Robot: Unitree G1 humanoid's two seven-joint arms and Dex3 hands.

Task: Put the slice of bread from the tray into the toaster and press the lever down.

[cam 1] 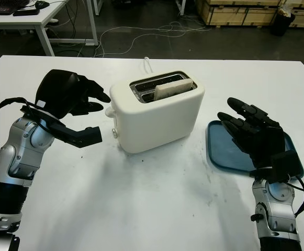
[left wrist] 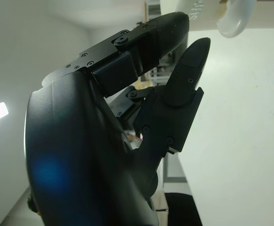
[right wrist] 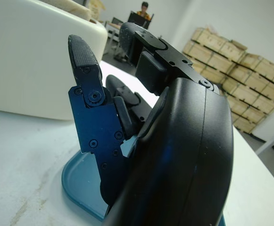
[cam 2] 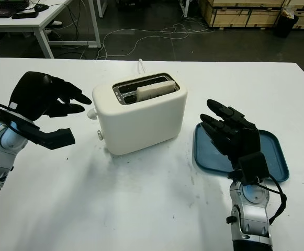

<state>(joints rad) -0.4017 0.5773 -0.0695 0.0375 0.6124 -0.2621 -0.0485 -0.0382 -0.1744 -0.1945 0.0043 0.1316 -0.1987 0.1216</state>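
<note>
A cream toaster point(cam 1: 157, 112) stands mid-table with a slice of bread point(cam 1: 173, 88) upright in its nearer slot, its top edge sticking out. The white lever knob point(cam 1: 110, 111) juts from the toaster's left end, high up. My left hand point(cam 1: 100, 116) hovers mostly closed just left of that end, its fingers point(cam 1: 97, 97) pointing at the knob and the thumb lower down; the wrist view has the knob point(left wrist: 236, 19) just past the fingertips. My right hand point(cam 1: 240, 117) is open above the blue tray point(cam 1: 220, 151), to the right of the toaster point(right wrist: 28, 61).
The toaster's white cord point(cam 1: 147, 65) runs off behind it across the white table point(cam 1: 157, 209). A small dial point(cam 1: 114, 132) sits below the lever. Beyond the table are desks point(cam 1: 31, 18) at back left, floor cables and wooden crates point(cam 1: 246, 10) at back right.
</note>
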